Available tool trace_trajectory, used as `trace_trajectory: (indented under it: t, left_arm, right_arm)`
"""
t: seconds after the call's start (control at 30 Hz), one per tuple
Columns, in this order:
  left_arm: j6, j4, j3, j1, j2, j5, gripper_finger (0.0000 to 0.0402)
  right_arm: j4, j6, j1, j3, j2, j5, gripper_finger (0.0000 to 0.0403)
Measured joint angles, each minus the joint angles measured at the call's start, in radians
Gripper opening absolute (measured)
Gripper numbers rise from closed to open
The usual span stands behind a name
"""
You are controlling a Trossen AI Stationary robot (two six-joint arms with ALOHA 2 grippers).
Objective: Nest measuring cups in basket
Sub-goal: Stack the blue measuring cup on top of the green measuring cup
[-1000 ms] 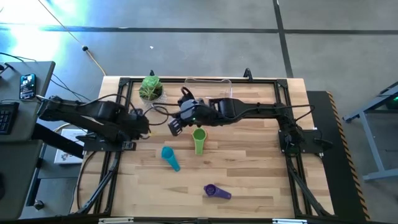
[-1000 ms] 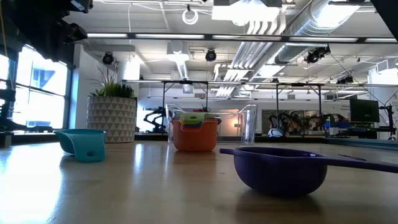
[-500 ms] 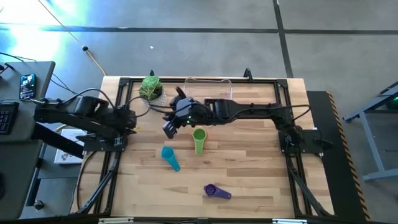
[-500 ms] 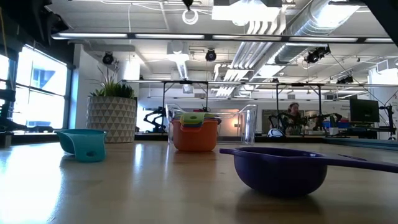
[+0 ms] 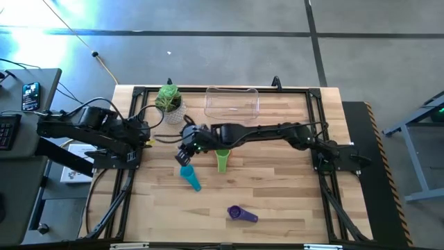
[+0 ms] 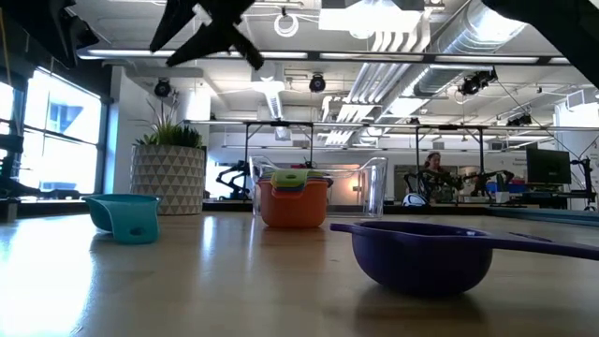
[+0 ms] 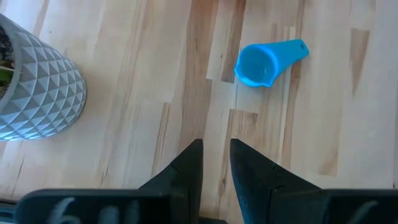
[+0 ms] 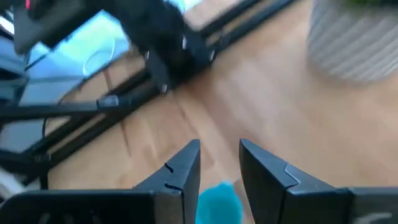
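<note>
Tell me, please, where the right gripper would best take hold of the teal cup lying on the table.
Probably by the rim of the bowl, from above: the teal cup lies on its side, and the right gripper, fingers open, already hangs over that end.

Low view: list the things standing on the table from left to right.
Teal cup → white pot with plant → orange cup stack → clear basket → purple cup.

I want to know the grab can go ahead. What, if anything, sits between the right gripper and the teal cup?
Nothing visible. The right gripper, fingers apart, hangs high above the teal cup, which lies on bare table. The stacked cups lie off to one side.
</note>
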Motion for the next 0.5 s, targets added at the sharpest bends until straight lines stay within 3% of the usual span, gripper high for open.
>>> trace_trajectory:
  t: [0.2,0.5]
  left_arm:
    - [-0.001,0.0,0.0,0.0,0.0,0.0,0.007]
    - [-0.002,-0.001,0.0,0.0,0.0,-0.002,0.007]
  right_arm:
    - [-0.016,0.076,0.001,0.0,0.073,-0.11,0.0102]
    - [-0.046,0.033,0.007,0.0,0.144,-0.116,0.0102]
